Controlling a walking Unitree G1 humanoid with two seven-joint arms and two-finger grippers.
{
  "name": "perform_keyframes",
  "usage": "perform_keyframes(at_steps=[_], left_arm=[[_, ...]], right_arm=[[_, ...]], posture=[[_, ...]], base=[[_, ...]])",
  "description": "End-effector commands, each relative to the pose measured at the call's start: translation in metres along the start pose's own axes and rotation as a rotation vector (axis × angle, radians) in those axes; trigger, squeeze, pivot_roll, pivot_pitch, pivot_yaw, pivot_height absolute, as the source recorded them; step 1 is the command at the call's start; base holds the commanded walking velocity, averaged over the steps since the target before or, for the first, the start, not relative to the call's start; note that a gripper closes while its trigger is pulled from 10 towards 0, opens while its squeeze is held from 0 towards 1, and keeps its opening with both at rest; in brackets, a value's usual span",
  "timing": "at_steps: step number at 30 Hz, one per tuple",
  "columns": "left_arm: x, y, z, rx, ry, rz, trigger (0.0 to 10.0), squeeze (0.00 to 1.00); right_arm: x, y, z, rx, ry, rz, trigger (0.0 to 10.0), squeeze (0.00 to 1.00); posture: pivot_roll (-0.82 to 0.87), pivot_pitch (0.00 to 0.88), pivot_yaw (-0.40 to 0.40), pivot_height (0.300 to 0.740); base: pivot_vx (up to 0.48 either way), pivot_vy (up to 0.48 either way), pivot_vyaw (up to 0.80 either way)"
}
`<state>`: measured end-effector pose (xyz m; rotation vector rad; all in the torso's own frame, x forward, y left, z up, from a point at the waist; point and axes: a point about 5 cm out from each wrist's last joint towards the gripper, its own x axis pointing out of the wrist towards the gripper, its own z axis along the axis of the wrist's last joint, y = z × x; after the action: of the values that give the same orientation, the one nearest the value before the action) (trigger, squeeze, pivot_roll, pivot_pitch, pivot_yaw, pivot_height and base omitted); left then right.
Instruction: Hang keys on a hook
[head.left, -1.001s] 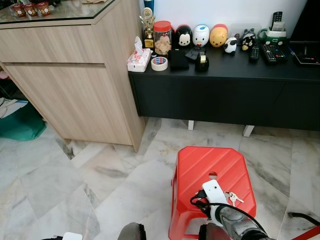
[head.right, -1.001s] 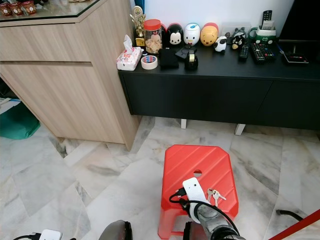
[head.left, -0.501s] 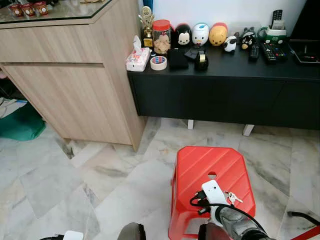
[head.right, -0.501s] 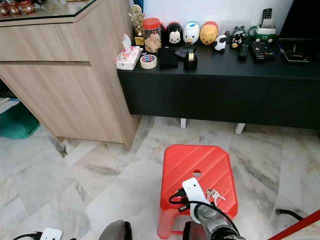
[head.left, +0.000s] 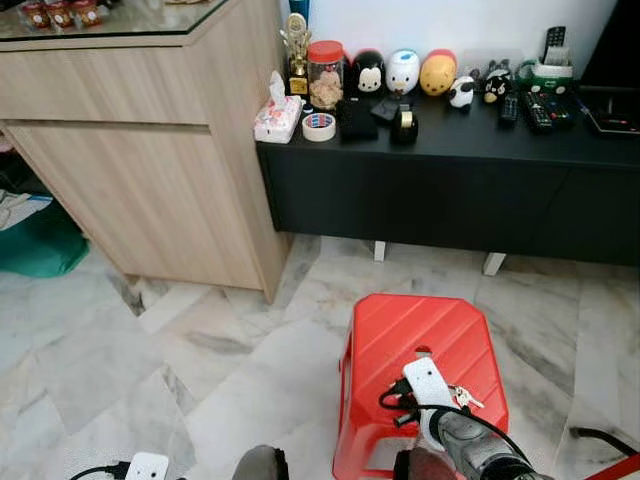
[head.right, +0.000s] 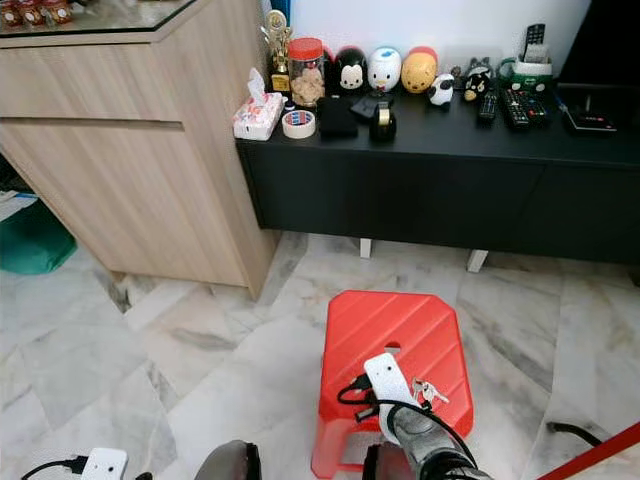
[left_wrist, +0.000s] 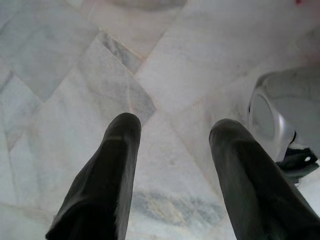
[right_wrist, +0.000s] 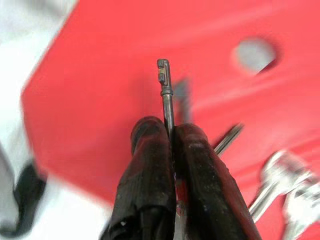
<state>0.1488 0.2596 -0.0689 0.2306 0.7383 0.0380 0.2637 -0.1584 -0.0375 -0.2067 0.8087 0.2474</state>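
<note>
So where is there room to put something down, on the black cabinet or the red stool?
The red stool has bare top between its hole and back edge. The black cabinet is crowded along the wall with figurines, jar and remotes; its front strip, right of the tape dispenser, is bare. The right gripper holds a key.

The keys (right_wrist: 280, 185) are a small silvery metal bunch. One slim key (right_wrist: 166, 95) stands pinched between the two black fingers of the right tool (right_wrist: 170, 131), its notched tip poking out beyond the fingertips. The rest of the bunch lies loose beside the fingers, blurred, on the red surface.
</note>
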Motion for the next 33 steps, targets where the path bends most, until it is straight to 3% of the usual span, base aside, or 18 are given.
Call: perform_keyframes(at_steps=[1,6,14,15,16,17,18,22,28,33], left_arm=[[-0.001,0.000,-0.006,-0.001,0.042,0.007,10.0,0.00],[0.006,-0.005,0.002,-0.026,0.067,0.025,10.0,0.00],[0.012,-0.015,0.007,-0.049,0.097,0.027,10.0,0.00],[0.013,-0.016,0.007,-0.056,0.105,0.031,10.0,0.00],[0.013,-0.017,0.007,-0.059,0.109,0.034,10.0,0.00],[0.013,-0.017,0.006,-0.062,0.113,0.037,10.0,0.00],[0.013,-0.018,0.004,-0.068,0.121,0.041,10.0,0.00],[0.009,-0.018,-0.004,-0.095,0.157,0.060,10.0,0.00],[0.005,-0.016,-0.013,-0.120,0.189,0.076,10.0,0.00],[0.003,-0.015,-0.017,-0.127,0.204,0.078,10.0,0.00]], right_arm=[[0.000,-0.004,0.013,0.049,-0.066,-0.026,0.0,0.00],[-0.004,-0.020,0.036,0.148,-0.227,-0.070,0.0,0.00],[-0.011,-0.033,0.049,0.219,-0.391,-0.102,0.0,0.00],[-0.012,-0.033,0.050,0.236,-0.421,-0.093,1.6,0.00],[-0.013,-0.033,0.050,0.241,-0.433,-0.087,1.6,0.00],[-0.014,-0.033,0.050,0.237,-0.445,-0.080,9.6,0.00],[-0.014,-0.032,0.049,0.231,-0.458,-0.076,10.0,0.00],[-0.020,-0.037,0.043,0.235,-0.516,-0.106,10.0,0.00],[-0.033,-0.039,0.051,0.217,-0.670,-0.152,10.0,0.00],[-0.037,-0.039,0.050,0.230,-0.699,-0.185,10.0,0.00]], posture=[[0.16,0.000,0.018,0.635],[0.13,0.000,-0.001,0.635],[0.09,0.000,-0.023,0.635],[0.08,0.000,-0.028,0.635],[0.08,0.000,-0.028,0.635],[0.07,0.000,-0.030,0.635],[0.07,0.000,-0.030,0.635],[0.07,0.000,-0.039,0.635],[0.06,0.000,-0.033,0.635],[0.05,0.000,-0.025,0.635]], base=[[0.000,0.000,0.00],[0.000,0.000,0.00],[0.000,0.000,0.00],[0.000,0.000,0.00],[0.000,0.000,0.00],[0.000,0.000,0.00],[0.000,0.000,0.00],[0.000,0.000,0.00],[0.000,0.000,0.00],[0.000,0.000,0.00]])
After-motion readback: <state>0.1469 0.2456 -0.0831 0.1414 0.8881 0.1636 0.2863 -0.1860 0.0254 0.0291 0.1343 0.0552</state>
